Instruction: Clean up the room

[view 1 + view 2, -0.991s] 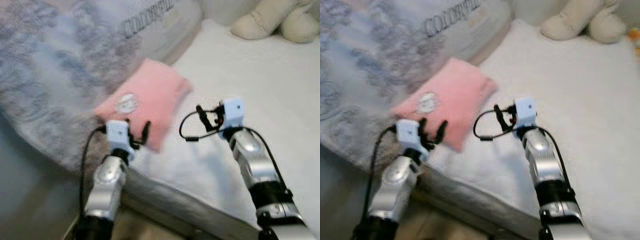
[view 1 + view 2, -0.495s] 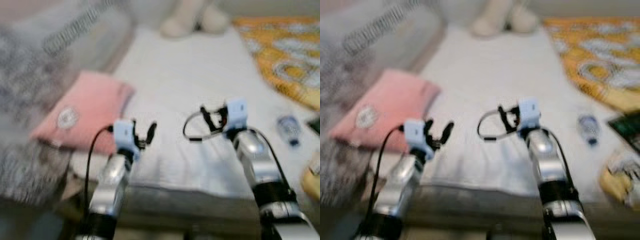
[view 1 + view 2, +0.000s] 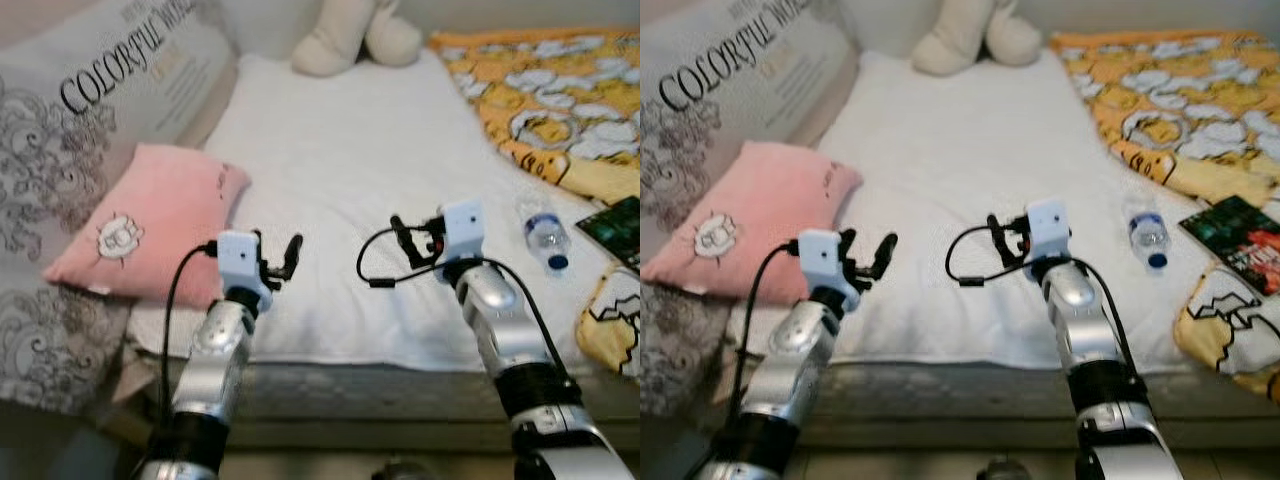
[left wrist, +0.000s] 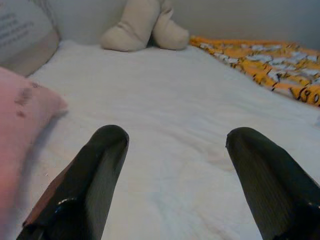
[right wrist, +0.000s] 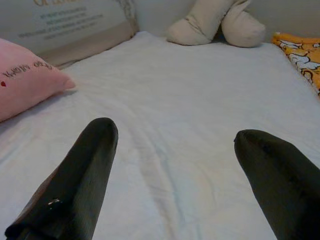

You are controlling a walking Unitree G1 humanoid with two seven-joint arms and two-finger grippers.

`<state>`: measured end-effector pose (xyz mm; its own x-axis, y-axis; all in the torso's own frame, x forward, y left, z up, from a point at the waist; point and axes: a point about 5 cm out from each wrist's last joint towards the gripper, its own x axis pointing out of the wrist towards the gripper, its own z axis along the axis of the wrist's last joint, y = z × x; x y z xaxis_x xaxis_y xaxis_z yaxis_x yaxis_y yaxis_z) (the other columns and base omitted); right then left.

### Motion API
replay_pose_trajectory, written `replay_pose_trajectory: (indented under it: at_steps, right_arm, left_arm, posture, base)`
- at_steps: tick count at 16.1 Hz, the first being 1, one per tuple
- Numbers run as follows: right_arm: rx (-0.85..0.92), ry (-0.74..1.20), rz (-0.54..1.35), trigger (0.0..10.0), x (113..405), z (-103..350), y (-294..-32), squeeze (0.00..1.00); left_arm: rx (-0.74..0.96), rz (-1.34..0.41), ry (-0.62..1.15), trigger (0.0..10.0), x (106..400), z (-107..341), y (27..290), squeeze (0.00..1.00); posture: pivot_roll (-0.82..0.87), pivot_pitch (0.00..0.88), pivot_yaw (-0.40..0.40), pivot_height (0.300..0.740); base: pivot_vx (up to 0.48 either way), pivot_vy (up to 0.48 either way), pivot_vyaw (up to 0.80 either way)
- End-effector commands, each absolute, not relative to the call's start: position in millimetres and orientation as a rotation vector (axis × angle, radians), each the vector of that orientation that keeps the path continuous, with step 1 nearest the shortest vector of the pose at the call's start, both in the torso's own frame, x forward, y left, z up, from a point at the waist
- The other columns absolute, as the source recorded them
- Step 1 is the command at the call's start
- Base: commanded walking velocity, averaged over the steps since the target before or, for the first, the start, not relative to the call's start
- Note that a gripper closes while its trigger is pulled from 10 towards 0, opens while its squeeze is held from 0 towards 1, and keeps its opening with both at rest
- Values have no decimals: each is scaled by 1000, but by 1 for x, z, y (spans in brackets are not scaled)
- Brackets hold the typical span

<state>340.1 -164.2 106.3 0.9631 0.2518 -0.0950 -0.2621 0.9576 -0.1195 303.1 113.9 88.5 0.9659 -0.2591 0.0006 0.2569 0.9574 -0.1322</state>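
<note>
Silver arms reach over the near edge of the bed (image 3: pixel 330 380); the left gripper (image 3: pixel 276 256) hangs above the white sheet (image 3: pixel 340 180) with its 2 black fingers (image 4: pixel 85 185) spread apart and holding nothing; the right gripper (image 3: pixel 412 240) hovers likewise near the middle of the bed, its fingers (image 5: pixel 75 185) wide apart and empty. At 9 o'clock from the left gripper a pink pillow (image 3: pixel 150 225) with a small white pig printed on it lies just beside that gripper, leaning on a large grey patterned pillow (image 3: pixel 90 110) lettered COLORFUL. At 3 o'clock from the right gripper a plastic water bottle (image 3: pixel 545 233) lies on its side on the sheet; further right a dark green book (image 3: pixel 1240 243) rests on a yellow patterned blanket (image 3: pixel 540 85). At 12 o'clock, at the far end, sits a cream plush toy (image 3: pixel 355 35).
</note>
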Motion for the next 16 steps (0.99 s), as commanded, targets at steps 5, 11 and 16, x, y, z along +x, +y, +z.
replay_pose_trajectory:
  at_steps: [5, 11, 16]
  right_arm:
    - [-139, 56, 255, 10000, 342, 110, -163, 0]
    - [-129, 41, 163, 10000, 344, 111, -173, 0]
    - [-125, 35, 140, 10000, 345, 112, -176, 0]
  left_arm:
    - [-126, -299, 4, 10000, 302, 89, 113, 0]
    - [-130, -340, -5, 10000, 302, 91, 110, 0]
    - [-118, -348, -6, 10000, 306, 93, 113, 0]
  posture:
    - [-207, 0, 101, 740]
    - [-209, 0, 113, 740]
    - [-212, 0, 120, 740]
  base:
    - [0, -424, 0]
    - [0, -430, 0]
    - [202, -407, 0]
